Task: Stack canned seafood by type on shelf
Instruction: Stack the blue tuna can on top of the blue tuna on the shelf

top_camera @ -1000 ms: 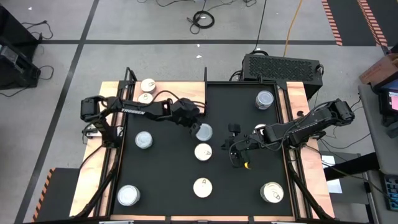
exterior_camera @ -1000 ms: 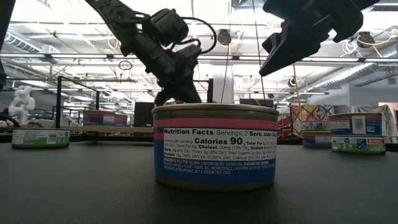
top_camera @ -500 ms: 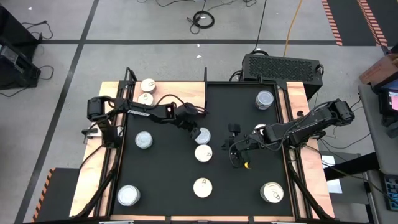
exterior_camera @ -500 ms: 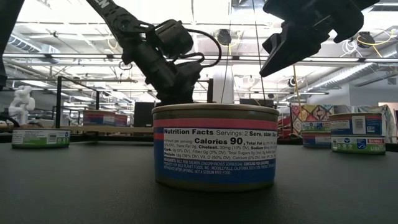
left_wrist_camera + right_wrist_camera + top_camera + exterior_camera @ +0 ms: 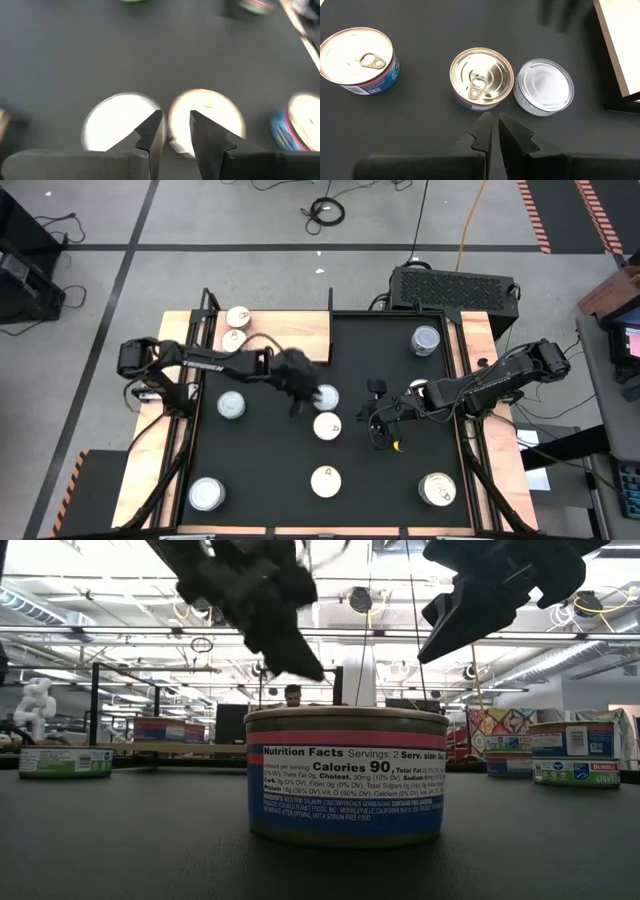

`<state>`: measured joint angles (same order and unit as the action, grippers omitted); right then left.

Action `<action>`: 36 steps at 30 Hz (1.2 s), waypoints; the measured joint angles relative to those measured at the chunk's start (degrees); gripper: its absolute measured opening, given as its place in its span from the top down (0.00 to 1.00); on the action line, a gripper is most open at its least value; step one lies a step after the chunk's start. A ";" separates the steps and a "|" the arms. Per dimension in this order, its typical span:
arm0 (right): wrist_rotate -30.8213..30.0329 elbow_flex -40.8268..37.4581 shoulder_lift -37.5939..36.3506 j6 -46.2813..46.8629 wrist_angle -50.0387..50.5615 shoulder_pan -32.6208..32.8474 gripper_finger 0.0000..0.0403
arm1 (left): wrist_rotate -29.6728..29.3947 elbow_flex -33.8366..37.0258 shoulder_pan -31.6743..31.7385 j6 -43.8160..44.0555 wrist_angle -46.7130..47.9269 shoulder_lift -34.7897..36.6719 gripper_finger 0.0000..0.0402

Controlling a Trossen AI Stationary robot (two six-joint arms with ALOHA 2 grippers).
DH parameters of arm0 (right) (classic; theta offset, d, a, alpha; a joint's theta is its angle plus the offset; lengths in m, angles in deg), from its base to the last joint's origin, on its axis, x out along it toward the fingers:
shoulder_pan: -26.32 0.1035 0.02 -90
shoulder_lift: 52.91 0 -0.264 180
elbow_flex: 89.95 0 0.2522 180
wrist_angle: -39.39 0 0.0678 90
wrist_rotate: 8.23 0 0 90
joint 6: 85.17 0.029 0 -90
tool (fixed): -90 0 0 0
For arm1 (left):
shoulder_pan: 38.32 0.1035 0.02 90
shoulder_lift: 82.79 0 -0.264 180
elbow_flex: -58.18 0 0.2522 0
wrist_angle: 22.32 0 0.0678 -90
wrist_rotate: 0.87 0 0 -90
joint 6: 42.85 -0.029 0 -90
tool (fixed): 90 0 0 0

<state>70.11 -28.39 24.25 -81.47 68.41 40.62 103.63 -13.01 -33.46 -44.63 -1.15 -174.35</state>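
**Left arm hovers over the middle tins**

Two tins sit touching mid-mat: a silver-grey one [image 5: 327,396] and a pull-tab one [image 5: 327,425] just beside it. The shelf [image 5: 290,335], well apart, holds two tins [image 5: 237,317] at one corner. The left gripper [image 5: 172,131] hangs above the pair, fingers narrow and empty. To grip cleanly, I'd spread wider and centre on one tin only. The right gripper [image 5: 494,131], nearly closed and empty, waits near the pair.

Several cans [image 5: 327,425], one wooden shelf [image 5: 290,338], two grippers [image 5: 385,423]
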 joint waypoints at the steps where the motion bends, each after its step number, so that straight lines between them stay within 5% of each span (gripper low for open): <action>1: 0.00 0.00 0.00 -0.08 -0.01 0.00 0.93 | -0.03 0.00 -2.03 -4.49 0.38 0.01 0.75; 6: 0.00 0.00 0.00 -0.95 -0.01 0.00 0.93 | -9.79 0.02 -13.02 -24.87 0.63 -1.24 0.75; 11: 0.00 0.00 0.00 -1.30 -0.15 0.00 0.93 | -23.52 0.05 -19.35 -34.67 -1.33 -2.60 0.75; 36: -0.07 -0.02 -0.02 -1.28 -0.45 0.00 0.93 | -28.40 0.07 -20.32 -42.23 -3.35 -12.69 0.64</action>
<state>70.05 -28.42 24.23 -82.75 67.96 40.62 75.23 -12.94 -53.79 -86.86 -4.50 -187.04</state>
